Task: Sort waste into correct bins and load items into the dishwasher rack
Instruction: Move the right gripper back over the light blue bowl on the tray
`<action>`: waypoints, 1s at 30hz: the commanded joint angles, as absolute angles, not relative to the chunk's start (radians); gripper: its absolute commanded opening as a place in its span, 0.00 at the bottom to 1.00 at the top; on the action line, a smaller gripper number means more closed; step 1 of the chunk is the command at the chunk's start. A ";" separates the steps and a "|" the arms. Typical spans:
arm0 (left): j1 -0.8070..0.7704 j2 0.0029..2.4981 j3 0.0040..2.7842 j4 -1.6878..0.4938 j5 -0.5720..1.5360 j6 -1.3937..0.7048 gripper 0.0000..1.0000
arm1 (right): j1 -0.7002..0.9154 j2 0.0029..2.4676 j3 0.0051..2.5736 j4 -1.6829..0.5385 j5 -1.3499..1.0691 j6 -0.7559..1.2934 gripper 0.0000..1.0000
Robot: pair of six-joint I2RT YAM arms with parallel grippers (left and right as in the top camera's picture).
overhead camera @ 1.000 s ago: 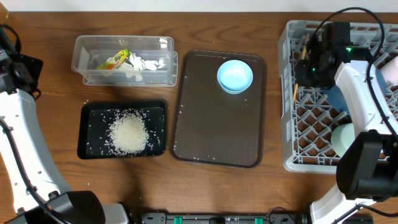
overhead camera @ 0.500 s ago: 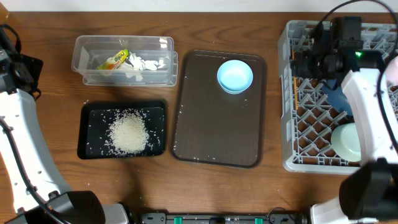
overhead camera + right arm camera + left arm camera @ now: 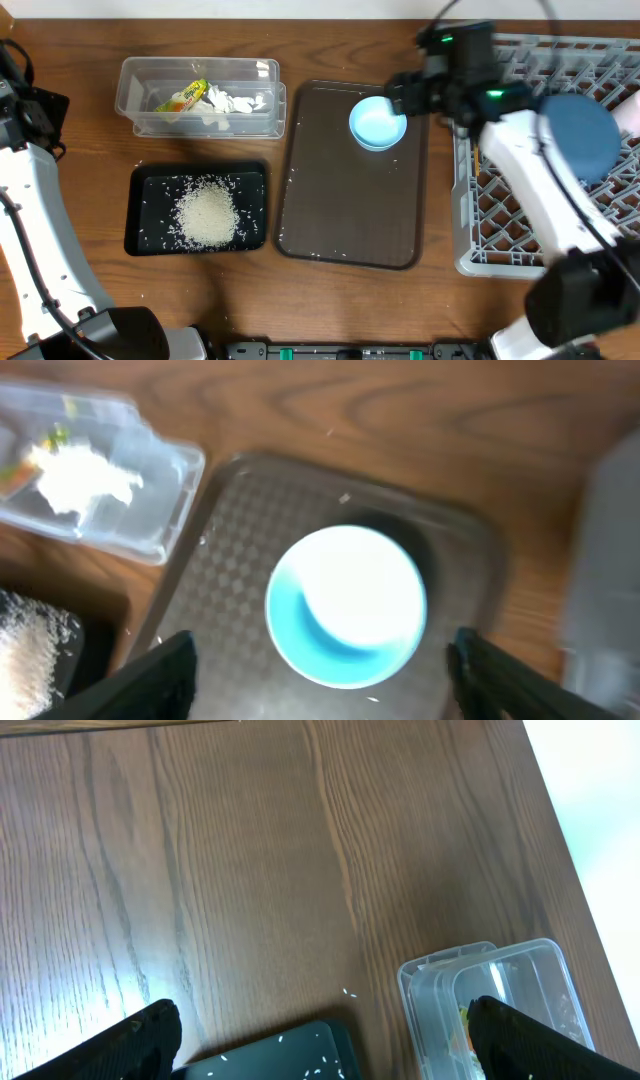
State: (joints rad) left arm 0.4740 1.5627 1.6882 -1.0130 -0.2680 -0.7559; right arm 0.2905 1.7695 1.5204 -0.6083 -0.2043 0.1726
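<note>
**Inspector A:** Overhead view, findings?

**Inspector B:** The right fingers [image 3: 398, 92] hang at the right rim of the light blue bowl [image 3: 376, 124]. The bowl sits upright on the brown tray [image 3: 350, 200], just ahead of the fingertips. The left fingers [image 3: 45, 108] are well apart from it, at the far left of the table [image 3: 90, 40].

**Inspector A:** Left wrist view?

**Inspector B:** The left fingers are spread wide and hold nothing. A corner of the clear container [image 3: 500, 990] lies just ahead of one finger. An edge of the black tray [image 3: 290, 1055] lies between the two fingers, with a loose rice grain [image 3: 347, 991] on the table beyond it.

**Inspector A:** Right wrist view?

**Inspector B:** The right fingers are spread wide and grip nothing. The bowl lies below and between them, apart from both. It is round and pale blue, and its inside is washed white by glare. The view is blurred.
</note>
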 commanded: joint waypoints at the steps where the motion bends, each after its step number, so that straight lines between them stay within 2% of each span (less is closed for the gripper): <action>1: 0.476 1.563 1.685 -1.014 -0.274 -0.757 0.93 | 0.361 1.860 1.524 -0.595 -0.157 0.149 0.82; 10: 0.476 1.563 1.685 -1.014 -0.274 -0.757 0.93 | 0.548 2.029 1.524 -0.560 0.094 0.082 0.93; 16: 0.476 1.563 1.685 -1.014 -0.274 -0.757 0.93 | 0.555 2.063 1.524 -0.557 0.146 0.073 0.92; 19: 0.476 1.563 1.685 -1.014 -0.274 -0.757 0.93 | 0.550 2.069 1.524 -0.558 0.138 0.074 0.76; 24: 0.476 1.563 1.685 -1.014 -0.274 -0.757 0.93 | 0.550 2.081 1.524 -0.560 0.138 0.077 0.71; 30: 0.476 1.563 1.685 -1.013 -0.274 -0.757 0.93 | 0.551 2.127 1.524 -0.566 0.138 0.119 0.49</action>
State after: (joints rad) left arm 0.4740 1.5627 1.6882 -1.0130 -0.2680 -0.7559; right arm 0.5560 2.0895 1.5192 -0.5602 0.1261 0.0902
